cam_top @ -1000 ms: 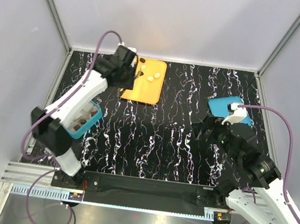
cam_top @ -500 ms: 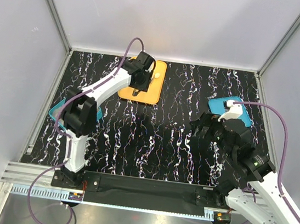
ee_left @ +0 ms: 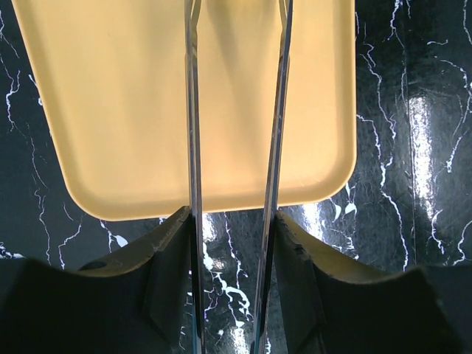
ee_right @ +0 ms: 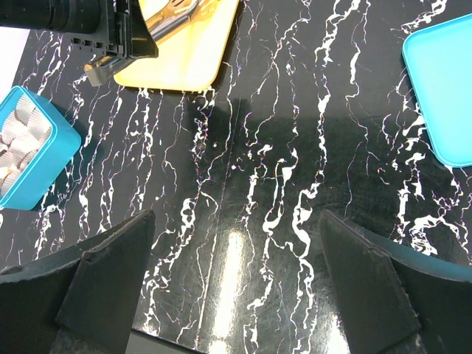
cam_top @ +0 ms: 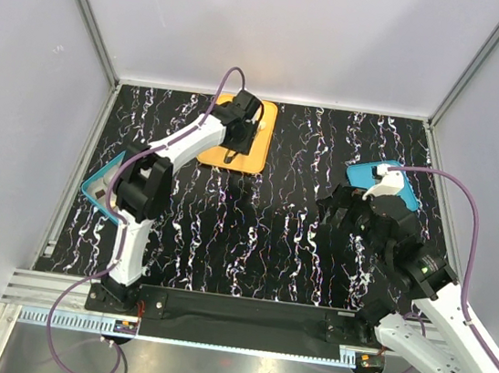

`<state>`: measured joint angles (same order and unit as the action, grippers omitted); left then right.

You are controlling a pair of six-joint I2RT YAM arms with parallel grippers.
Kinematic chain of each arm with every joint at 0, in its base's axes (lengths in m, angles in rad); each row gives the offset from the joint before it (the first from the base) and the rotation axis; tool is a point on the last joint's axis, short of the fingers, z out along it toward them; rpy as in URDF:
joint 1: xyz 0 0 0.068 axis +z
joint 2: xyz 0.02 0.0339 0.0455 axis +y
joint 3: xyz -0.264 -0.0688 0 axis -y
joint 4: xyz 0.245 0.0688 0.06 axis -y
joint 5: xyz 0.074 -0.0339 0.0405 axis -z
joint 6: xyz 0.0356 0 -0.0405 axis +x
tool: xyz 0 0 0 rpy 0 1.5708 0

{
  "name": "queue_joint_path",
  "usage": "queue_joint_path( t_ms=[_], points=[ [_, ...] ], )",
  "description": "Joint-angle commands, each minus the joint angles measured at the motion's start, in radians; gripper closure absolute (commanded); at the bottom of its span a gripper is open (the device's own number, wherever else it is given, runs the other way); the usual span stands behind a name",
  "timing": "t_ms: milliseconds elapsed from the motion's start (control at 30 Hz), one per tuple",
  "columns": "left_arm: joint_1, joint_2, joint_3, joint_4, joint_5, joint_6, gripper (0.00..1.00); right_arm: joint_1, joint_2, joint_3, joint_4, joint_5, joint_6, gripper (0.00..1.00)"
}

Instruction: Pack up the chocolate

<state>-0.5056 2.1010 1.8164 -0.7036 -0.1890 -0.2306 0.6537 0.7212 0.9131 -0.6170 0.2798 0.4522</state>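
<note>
Left gripper (ee_left: pixel 236 29) slid further over the 11 o'clock orange tray (ee_left: pixel 110 110), fingers parted, holding a pair of tongs; right gripper (ee_right: pixel 236 295) spread wide; packing unfinished.

Top external: fixed high above and behind both arm bases, facing down toward the far wall. It is distant and takes in the whole marbled table (cam_top: pixel 260 243), the orange tray (cam_top: pixel 258 155), the teal box (cam_top: pixel 95 186) and the teal lid (cam_top: pixel 366 176).
Left wrist: very close, looking straight down along its own left fingers (ee_left: pixel 193 110) onto one rounded edge of the tray and a strip of table.
Right wrist: raised well above the table, tilted forward and leftward between its right fingers (ee_right: pixel 103 280), at mid range.
Shared, top external and left wrist: tray, table.
Shared, top external and right wrist: tray corner, box, lid, table centre.
</note>
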Motion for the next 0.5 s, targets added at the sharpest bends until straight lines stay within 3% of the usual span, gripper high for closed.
queue_joint_path(
  t_ms=[0, 233, 467],
  points=[
    [-0.004, 0.002, 0.047, 0.039, -0.035, 0.019, 0.53, 0.006, -0.011, 0.032, 0.022, 0.039, -0.009, 0.0],
    [-0.004, -0.018, 0.049, 0.033, -0.038, 0.017, 0.65, 0.006, -0.02, 0.027, 0.016, 0.033, 0.0, 0.0],
    [-0.01, -0.096, 0.044, -0.014, -0.043, 0.004, 0.67, 0.006, -0.048, 0.026, 0.0, 0.029, 0.017, 0.0]
  ],
)
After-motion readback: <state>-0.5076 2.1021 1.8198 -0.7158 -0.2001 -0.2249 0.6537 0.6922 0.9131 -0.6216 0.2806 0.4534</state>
